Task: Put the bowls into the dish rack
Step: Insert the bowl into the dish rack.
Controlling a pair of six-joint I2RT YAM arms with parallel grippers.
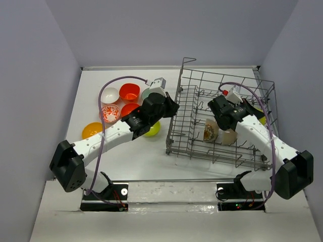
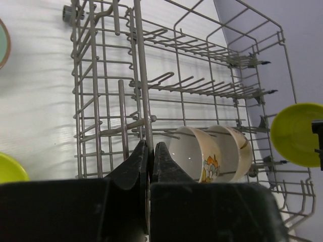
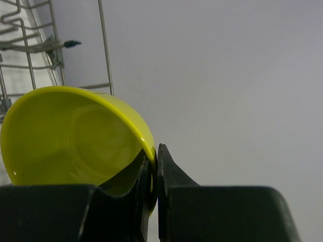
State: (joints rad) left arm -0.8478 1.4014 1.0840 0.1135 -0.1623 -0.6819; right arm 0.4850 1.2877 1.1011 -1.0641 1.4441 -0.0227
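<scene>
Ten bowls in all, counted against the dish rack (image 2: 141,75).

Two stand on edge inside the rack near its front, with a small gap between them: a flower-printed bowl (image 2: 194,151) and a cream bowl (image 2: 237,151) with a print.

One, the held lime green bowl (image 3: 75,136), is at the rack's right side. The right gripper (image 3: 154,151) is clamped on its rim, one finger inside and one outside. Whether it sits inside or outside the rack's right wall cannot be told.

Seven sit on the table left of the rack:
- one white bowl (image 1: 110,94)
- a far red-orange bowl (image 1: 129,92) and a near red-orange bowl (image 1: 127,108), the near one partly under the left arm
- one red-patterned bowl (image 1: 110,113)
- one orange-yellow bowl (image 1: 91,130)
- one loose lime green bowl (image 1: 154,129), closest to the rack
- one teal-grey bowl (image 1: 145,93), mostly hidden

The left gripper (image 2: 151,145) is at the rack's left wall, its fingers pinched together on the top rail of that wall
</scene>
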